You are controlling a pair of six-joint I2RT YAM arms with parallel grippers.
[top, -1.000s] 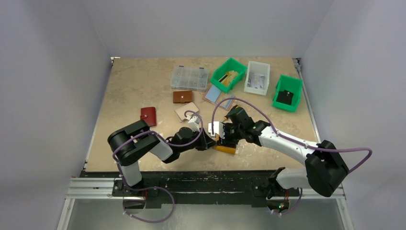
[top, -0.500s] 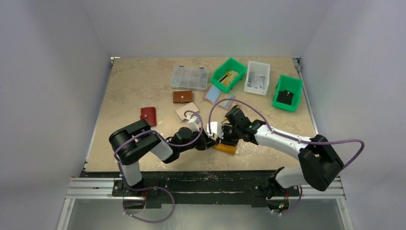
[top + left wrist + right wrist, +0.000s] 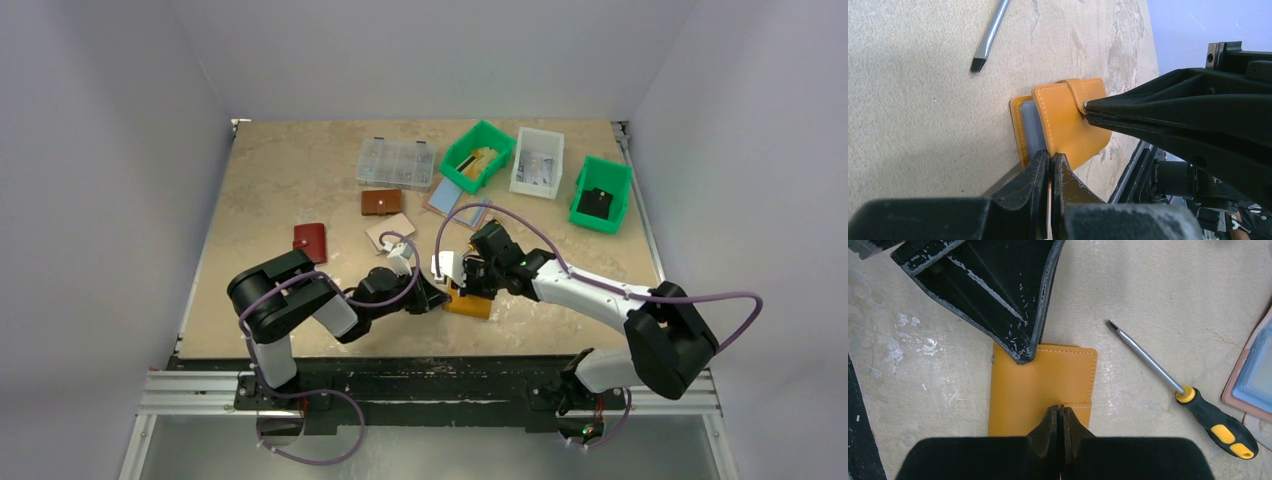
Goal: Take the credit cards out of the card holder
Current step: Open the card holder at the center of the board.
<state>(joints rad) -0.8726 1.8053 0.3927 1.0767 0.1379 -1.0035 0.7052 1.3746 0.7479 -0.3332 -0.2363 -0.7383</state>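
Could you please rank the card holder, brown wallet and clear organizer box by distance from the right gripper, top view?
1. card holder, right at the right gripper.
2. brown wallet, up-left.
3. clear organizer box, beyond it, far edge.

A screwdriver [image 3: 1184, 392] (black-and-yellow handle) lies on the beige table [image 3: 1158, 285]; red wallet [image 3: 311, 241] apart.

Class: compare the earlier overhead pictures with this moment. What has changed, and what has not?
The right gripper closed on the card holder at its snap tab, its arm's elbow swinging left. The left gripper finished closing on the holder's edge. The holder, red wallet and brown wallet stayed put.
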